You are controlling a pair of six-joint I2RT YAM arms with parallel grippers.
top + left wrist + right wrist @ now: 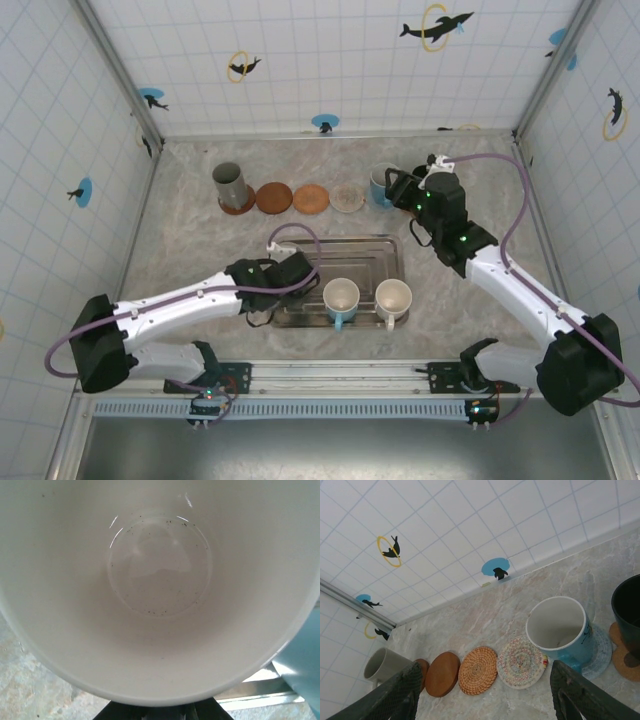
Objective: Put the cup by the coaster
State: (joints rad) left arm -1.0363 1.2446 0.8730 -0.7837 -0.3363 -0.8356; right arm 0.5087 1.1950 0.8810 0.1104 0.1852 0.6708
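A cup (pixel 340 297), white inside and blue outside, stands in the metal tray (pixel 365 252). My left gripper (pixel 316 284) is at its left side and shut on another cup. In the left wrist view the held cup's white inside (pixel 160 580) is very close, and its rim hides the closed fingertips of the left gripper (pixel 165 713). A third cup (pixel 393 297) stands beside the first. At the back lie a wood coaster (pixel 274 197), a wicker coaster (pixel 311 198) and a pale woven coaster (pixel 348 197); all three are bare. My right gripper (pixel 405 192) hangs open to their right.
A grey cup (pixel 229 184) stands on a brown coaster at the row's left end. A blue cup (pixel 560 630) sits on a blue-grey coaster (pixel 601 652), and a dark cup (pixel 627 610) on a cork one. Tiled walls close the table's back and sides.
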